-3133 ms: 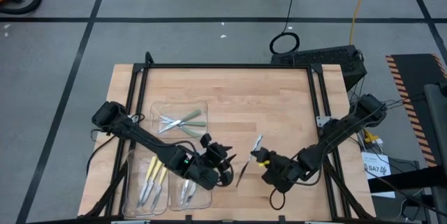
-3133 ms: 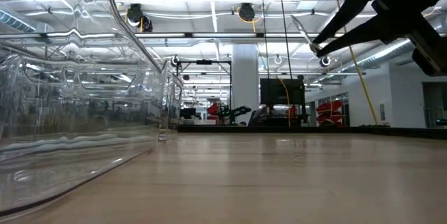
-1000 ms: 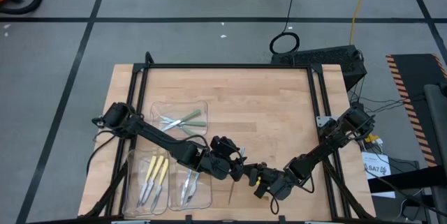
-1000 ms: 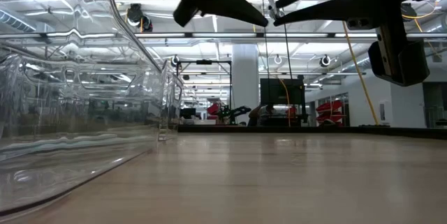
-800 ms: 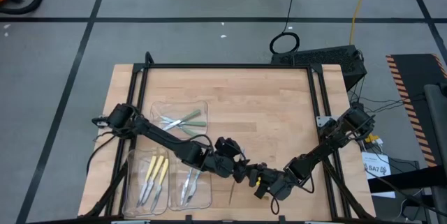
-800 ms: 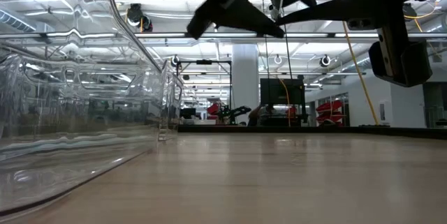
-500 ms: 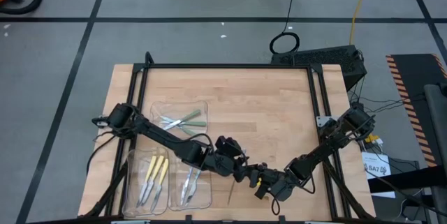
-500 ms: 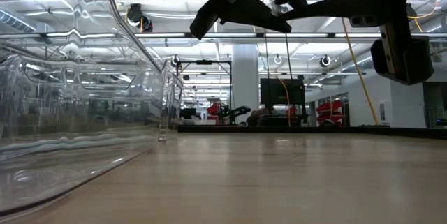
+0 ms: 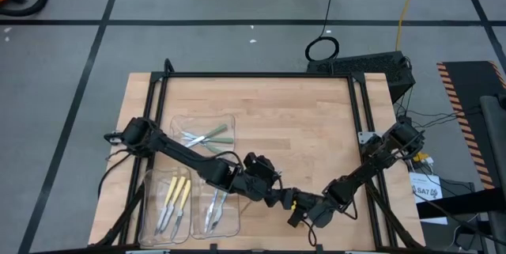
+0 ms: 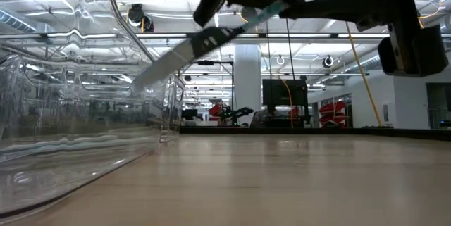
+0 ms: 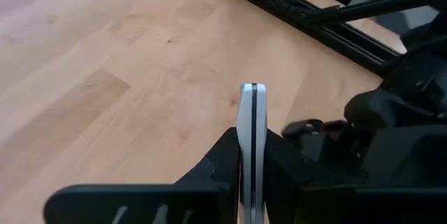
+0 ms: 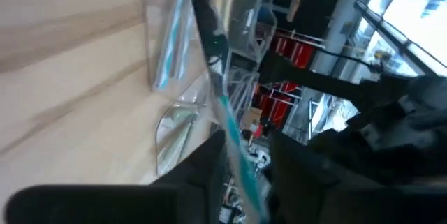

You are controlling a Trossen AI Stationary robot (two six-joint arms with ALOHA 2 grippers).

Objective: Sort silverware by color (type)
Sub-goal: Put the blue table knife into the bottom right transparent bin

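One piece of silverware, a knife (image 10: 190, 50) with a light blue handle (image 12: 236, 155) and a metal blade (image 10: 158, 70), hangs in the air between my two grippers near the table's front middle. My left gripper (image 9: 276, 195) is shut on it. My right gripper (image 9: 295, 204) faces it from the right, its fingers open on either side of the handle's end; the view is blurred, so I cannot tell if a finger still brushes it. In the high view the grippers hide the knife. My left gripper pinches the knife's two flat sides between its two fingers (image 11: 227, 158). A short end (image 11: 251, 105), seen edge-on, sticks out past the fingertips toward my right gripper. The knife is lifted clear of the table, and its blade slants down toward the table's left.
Clear plastic trays stand on the table's left half: a far one (image 9: 180, 121) with green-handled pieces (image 9: 215, 134), a near-left one (image 9: 150, 206) with yellow-handled pieces (image 9: 175, 197), and one beside it (image 9: 232, 221) with more utensils. A tray wall (image 10: 84, 106) fills the low view's left.
The knife hung from my right gripper with its blade toward the table's near edge. It has swung round and now slants down toward the table's left, showing in the low view. Both arms have come close together.
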